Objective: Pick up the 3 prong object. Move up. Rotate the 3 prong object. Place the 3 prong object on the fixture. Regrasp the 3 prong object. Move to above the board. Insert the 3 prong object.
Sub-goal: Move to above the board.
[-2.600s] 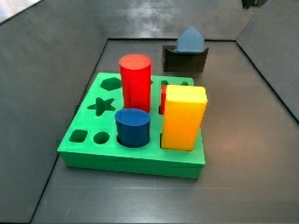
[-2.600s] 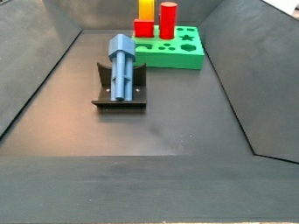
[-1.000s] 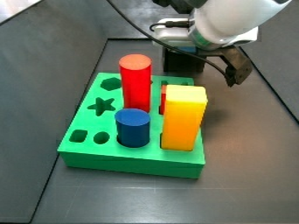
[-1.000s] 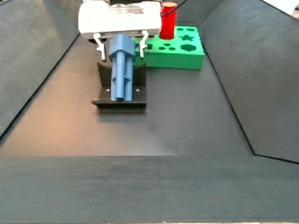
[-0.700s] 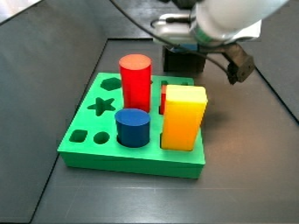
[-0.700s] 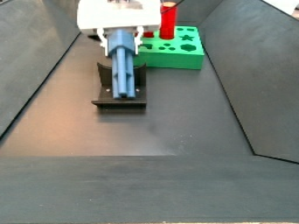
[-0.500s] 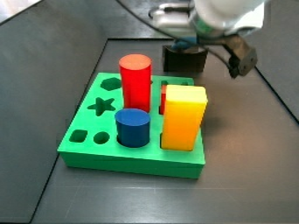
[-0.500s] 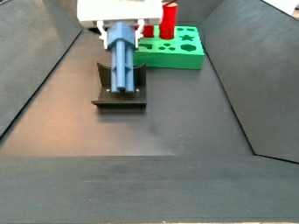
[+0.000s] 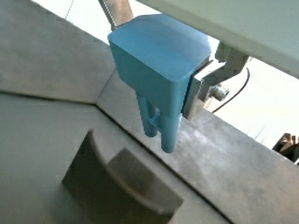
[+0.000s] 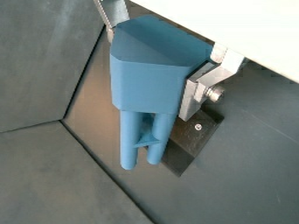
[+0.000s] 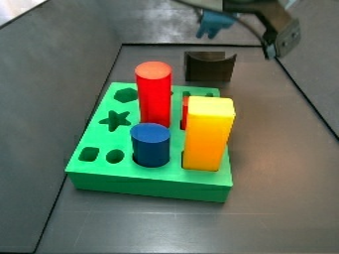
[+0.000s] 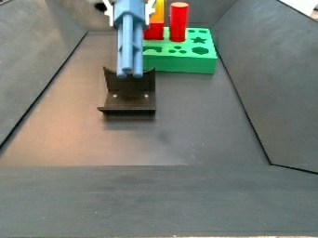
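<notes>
Silver-fingered gripper point(image 10: 176, 79) is clamping the steel-blue three-prong plastic piece point(image 10: 146, 96), hanging long axis vertical, prongs downward, clear above the dark notched fixture point(image 12: 128, 96); green board point(image 12: 187, 52) lying beyond.

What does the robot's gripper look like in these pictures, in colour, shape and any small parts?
In both wrist views the gripper shows a flat silver metal finger with a round screw head on it, under a pale white body. In a wrist view thin grey rods or cables run behind it. In a side view the gripper is only a blurred dark and white shape at the upper edge.
</notes>
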